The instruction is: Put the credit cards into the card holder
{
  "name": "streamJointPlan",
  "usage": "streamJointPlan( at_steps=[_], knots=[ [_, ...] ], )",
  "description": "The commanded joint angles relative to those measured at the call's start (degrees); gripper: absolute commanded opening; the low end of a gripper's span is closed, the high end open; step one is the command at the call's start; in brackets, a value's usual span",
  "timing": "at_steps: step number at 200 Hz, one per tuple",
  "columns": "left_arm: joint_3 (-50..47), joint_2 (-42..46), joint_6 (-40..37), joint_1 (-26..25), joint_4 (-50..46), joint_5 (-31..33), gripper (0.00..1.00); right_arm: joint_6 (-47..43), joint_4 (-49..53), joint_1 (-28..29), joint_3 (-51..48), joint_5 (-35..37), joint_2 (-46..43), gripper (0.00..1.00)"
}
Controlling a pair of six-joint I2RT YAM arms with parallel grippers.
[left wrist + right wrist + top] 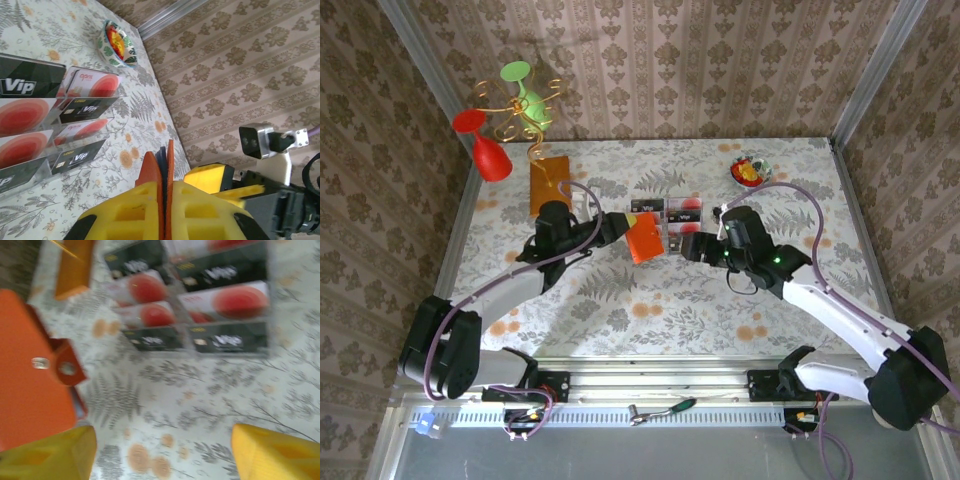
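A desk [620,310] covered in pale cloth printed with grey ferns and orange blossoms is enclosed behind and on both sides by walls [700,60] of brown damask wallpaper, with metal posts [426,70] at its far corners and an aluminium rail [660,388] along its near edge.

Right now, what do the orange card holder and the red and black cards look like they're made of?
The card holder looks like leather or a leather-like stuff: matte orange, folded flat, with a small shiny snap, probably metal, on its flap. Real or imitation, I can't tell. The credit cards look like plastic: thin, flat and stiff, with smooth printed faces that have a slight sheen.
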State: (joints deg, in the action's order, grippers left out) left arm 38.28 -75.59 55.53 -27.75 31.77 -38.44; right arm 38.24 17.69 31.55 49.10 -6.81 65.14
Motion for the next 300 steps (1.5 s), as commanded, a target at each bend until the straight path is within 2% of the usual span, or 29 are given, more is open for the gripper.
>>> streamJointPlan(
  at_steps=[1, 23, 68, 95, 110, 137, 162, 188, 230, 300],
  knots=[
    [0.2, -0.3, 2.1, 0.2, 6.2, -4.1, 0.00, 2.6, -4.6, 1.6, 3.2, -5.8, 2.3, 0.80],
    [0.4, -1.1, 4.3, 0.3, 9.3, -4.8, 0.00, 3.4, -8.8, 2.6, 5.7, -8.0, 6.0, 0.85],
    [0.2, -3.2, 9.5, 0.2, 17.0, -5.1, 0.00, 4.8, -15.9, 2.2, 8.3, -11.6, 12.6, 0.86],
    [0.0, -3.6, 10.6, 0.4, 18.4, -4.9, 0.00, 6.7, -20.4, 0.8, 6.2, -15.1, 12.8, 0.75],
    [-0.2, -3.6, 10.9, 0.3, 19.1, -4.7, 0.00, 8.1, -22.6, -0.5, 3.9, -16.3, 11.8, 0.65],
    [-0.4, -4.1, 12.3, 0.4, 21.5, -4.9, 0.00, 9.9, -25.1, -2.7, 0.2, -16.9, 9.8, 0.51],
    [-0.5, -5.1, 14.1, 0.3, 24.5, -4.8, 0.00, 10.2, -25.2, -3.8, -1.1, -16.8, 8.9, 0.43],
    [-0.6, -6.3, 16.1, 0.4, 27.6, -4.5, 0.00, 10.8, -25.6, -5.0, -2.4, -16.5, 8.4, 0.39],
    [-0.3, -7.2, 17.9, 0.4, 29.8, -4.4, 0.00, 11.9, -27.4, -6.3, -3.8, -17.7, 8.4, 0.37],
    [-0.4, -8.0, 21.8, 0.3, 34.8, -3.2, 0.00, 15.7, -37.2, -6.7, -4.6, -24.4, 9.1, 0.40]
  ],
)
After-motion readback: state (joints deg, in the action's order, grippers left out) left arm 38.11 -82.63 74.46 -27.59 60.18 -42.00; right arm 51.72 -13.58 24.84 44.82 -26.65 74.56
